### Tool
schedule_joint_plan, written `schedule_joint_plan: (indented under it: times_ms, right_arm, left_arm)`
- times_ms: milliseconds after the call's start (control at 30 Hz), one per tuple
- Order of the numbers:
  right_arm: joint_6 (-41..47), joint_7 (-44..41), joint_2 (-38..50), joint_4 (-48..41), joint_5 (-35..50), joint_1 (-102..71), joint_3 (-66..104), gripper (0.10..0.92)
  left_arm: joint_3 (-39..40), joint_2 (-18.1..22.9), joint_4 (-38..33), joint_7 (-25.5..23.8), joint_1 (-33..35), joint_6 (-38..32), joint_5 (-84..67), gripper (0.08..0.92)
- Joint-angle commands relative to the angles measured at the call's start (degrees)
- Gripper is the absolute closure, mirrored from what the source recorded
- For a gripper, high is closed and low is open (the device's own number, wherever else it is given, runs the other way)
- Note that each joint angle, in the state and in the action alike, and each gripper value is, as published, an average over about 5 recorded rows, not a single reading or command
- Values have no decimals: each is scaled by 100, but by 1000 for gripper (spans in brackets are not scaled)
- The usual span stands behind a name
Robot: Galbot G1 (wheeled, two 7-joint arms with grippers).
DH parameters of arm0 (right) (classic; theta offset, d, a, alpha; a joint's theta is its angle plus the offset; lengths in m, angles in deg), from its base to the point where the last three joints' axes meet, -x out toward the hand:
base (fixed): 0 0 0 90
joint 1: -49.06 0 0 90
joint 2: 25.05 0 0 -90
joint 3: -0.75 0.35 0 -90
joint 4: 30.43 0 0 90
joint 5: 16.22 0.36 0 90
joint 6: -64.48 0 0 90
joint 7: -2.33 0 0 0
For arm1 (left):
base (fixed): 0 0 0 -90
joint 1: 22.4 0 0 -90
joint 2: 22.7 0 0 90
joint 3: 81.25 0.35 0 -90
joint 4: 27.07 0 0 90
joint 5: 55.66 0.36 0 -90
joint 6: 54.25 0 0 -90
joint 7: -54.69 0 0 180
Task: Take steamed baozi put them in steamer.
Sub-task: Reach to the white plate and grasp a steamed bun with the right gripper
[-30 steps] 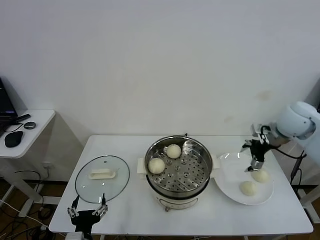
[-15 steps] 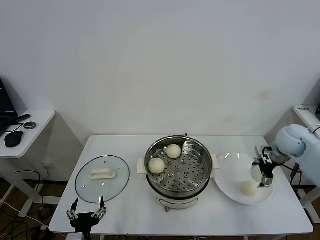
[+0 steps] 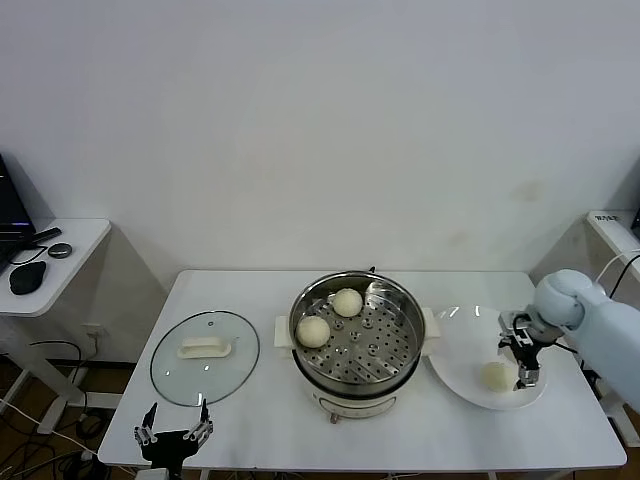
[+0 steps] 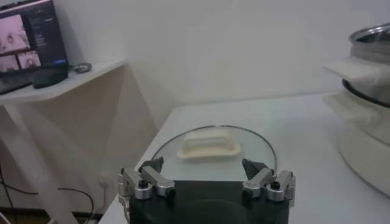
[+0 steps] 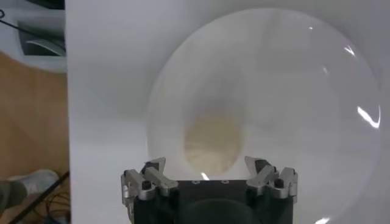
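Right gripper (image 3: 522,356) | jaws open | over plate (image 3: 455,365) bun (image 5: 212,141)

The steamer (image 3: 357,345) stands upright at the middle of the white table (image 3: 260,430): a round, shiny steel pot on a white base with side handles, lid off, its perforated tray showing. Two steamed baozi lie on that tray, apart from each other: one (image 3: 313,331) by the robot's-left wall, one (image 3: 347,302) toward the far wall. Both are small, round, smooth, cream-white. A third bun (image 3: 496,375) rests on the flat white plate (image 3: 455,345) just beside the steamer, on the robot's right. From the right wrist, a blurred cream bun (image 5: 213,143) lies on that plate.
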Motion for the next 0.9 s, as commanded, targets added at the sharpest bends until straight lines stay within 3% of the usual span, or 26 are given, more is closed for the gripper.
schedule_joint_plan:
  times_ms: [33, 667, 900]
  right_arm:
    - [-243, 114, -321, -353, -228, -97, 47, 203]
    - [-276, 58, -412, -456, -382, -188, 78, 205]
    - [-281, 119, -425, -481, -378, -223, 129, 354]
  left_arm:
    - [-5, 1, 41, 0, -9, 1, 2, 177]
    - [-9, -21, 138, -4, -64, 5, 4, 177]
    - [-2, -24, 151, -7, -80, 5, 5, 177]
